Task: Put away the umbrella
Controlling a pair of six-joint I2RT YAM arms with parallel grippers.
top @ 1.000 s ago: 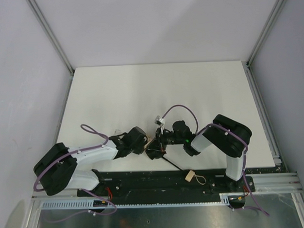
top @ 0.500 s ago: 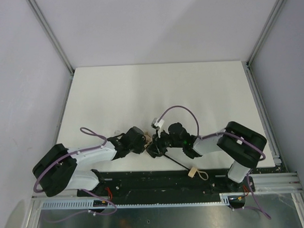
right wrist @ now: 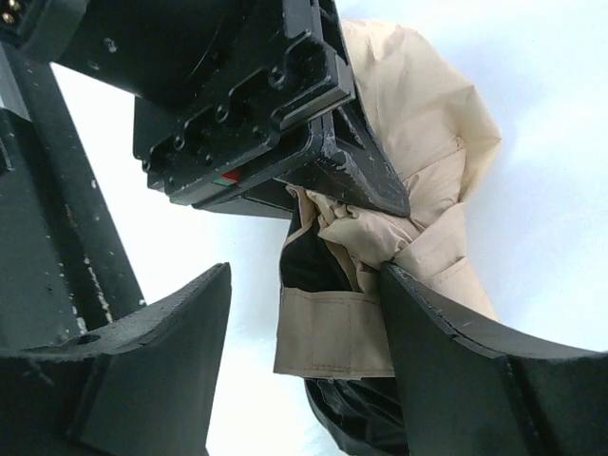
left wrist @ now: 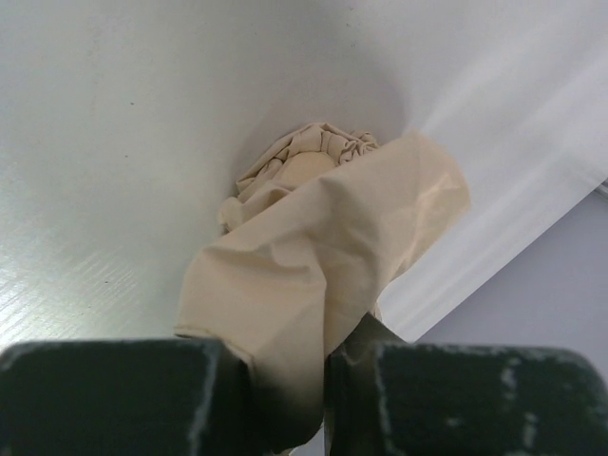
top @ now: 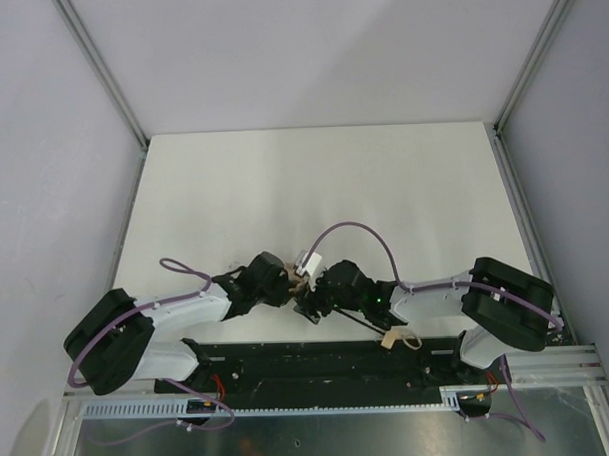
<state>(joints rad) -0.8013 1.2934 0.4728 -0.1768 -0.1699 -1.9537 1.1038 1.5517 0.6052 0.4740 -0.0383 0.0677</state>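
Note:
The umbrella [top: 299,288] is a bunched beige bundle near the table's front edge, between the two grippers. Its thin black shaft [top: 356,323] runs right to the pale handle [top: 391,338]. My left gripper [top: 285,287] is shut on a fold of the beige fabric [left wrist: 323,237], pinched between its fingers [left wrist: 290,399]. My right gripper [top: 317,300] is open. In its wrist view a beige strap tab [right wrist: 332,332] hangs between the spread fingers [right wrist: 304,370], and the fabric touches the right finger [right wrist: 475,370]. The left gripper's black body [right wrist: 247,104] shows just above.
The white table [top: 313,188] stretches behind the grippers. A black base rail [top: 319,363] runs along the near edge, just under the umbrella handle. Purple cables [top: 355,231] loop over both arms.
My right gripper has opened from shut and let go of the fabric. The right arm has stretched out lower and flatter, and the handle has slid slightly right. My left gripper keeps its grip.

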